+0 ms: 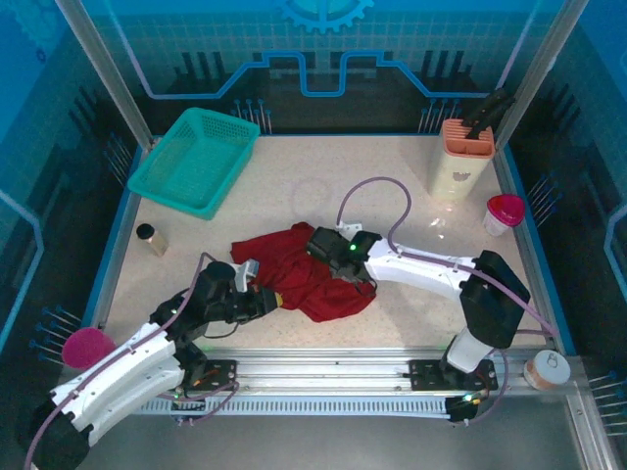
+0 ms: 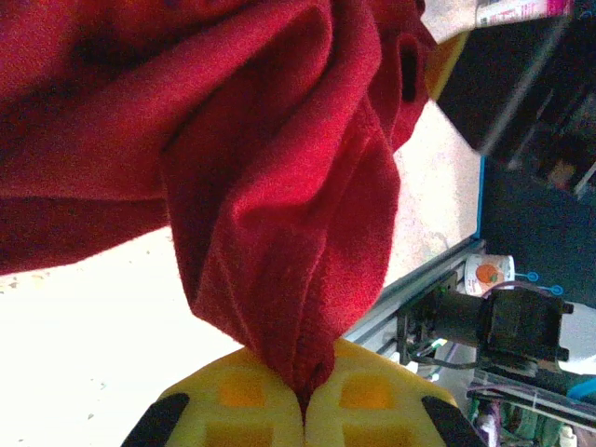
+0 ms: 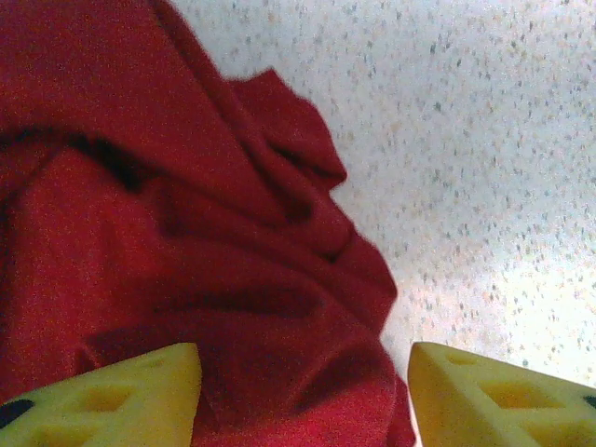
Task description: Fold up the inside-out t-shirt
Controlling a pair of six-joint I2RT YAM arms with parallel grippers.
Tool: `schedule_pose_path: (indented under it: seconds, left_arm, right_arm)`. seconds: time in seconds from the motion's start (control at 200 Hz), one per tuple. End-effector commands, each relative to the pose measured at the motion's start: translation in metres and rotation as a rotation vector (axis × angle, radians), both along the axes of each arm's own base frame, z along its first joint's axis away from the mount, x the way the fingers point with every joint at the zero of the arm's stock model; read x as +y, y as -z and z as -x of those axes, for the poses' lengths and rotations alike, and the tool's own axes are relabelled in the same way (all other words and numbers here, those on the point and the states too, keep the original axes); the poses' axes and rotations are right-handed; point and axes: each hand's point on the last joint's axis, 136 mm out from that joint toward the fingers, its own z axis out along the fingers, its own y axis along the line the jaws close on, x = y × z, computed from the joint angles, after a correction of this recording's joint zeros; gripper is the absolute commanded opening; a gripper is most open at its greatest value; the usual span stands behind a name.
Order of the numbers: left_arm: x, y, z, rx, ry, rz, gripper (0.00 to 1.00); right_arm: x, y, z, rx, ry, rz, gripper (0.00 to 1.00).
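Note:
The inside-out t-shirt lies crumpled in a dark red heap on the speckled table, near the front middle. My left gripper is at the heap's left edge, and its yellow jaws are shut on a bunched fold of the cloth. In the left wrist view the t-shirt rises in taut folds out of the left gripper. My right gripper sits low over the heap's right edge. In the right wrist view the right gripper stands open, with a ridge of the t-shirt between its yellow fingers.
A teal basket stands at the back left, and an orange-topped holder at the back right. A pink-lidded cup is by the right edge. A small dark jar stands at the left. The metal rail runs along the front edge.

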Motion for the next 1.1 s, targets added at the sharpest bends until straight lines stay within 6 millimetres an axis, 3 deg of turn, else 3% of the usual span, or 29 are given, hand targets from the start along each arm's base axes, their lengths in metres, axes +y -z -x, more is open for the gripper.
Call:
schedule_pose_path:
  seconds: [0.0, 0.225, 0.44, 0.685, 0.846, 1.096]
  left_arm:
    - [0.003, 0.004, -0.003, 0.009, -0.033, -0.003, 0.0]
    - [0.007, 0.001, -0.003, 0.007, -0.042, -0.021, 0.0]
    - [0.009, -0.001, -0.005, 0.002, -0.061, -0.024, 0.0]
    - [0.007, -0.006, -0.007, -0.014, -0.061, -0.002, 0.0]
    - [0.008, -0.008, -0.005, -0.015, -0.06, 0.006, 0.0]
    - [0.007, -0.008, -0.005, -0.023, -0.051, 0.01, 0.0]
  right_arm:
    - [-0.009, 0.002, 0.015, 0.006, 0.058, -0.007, 0.63]
    - [0.008, -0.005, 0.02, 0.003, 0.023, -0.047, 0.65]
    - [0.03, -0.005, 0.043, 0.048, -0.026, -0.09, 0.69]
    - [0.008, 0.016, 0.002, -0.039, 0.116, -0.02, 0.71]
    - [0.017, 0.011, -0.016, -0.048, 0.108, -0.067, 0.71]
    - [0.038, 0.008, -0.016, -0.009, 0.072, -0.12, 0.74]
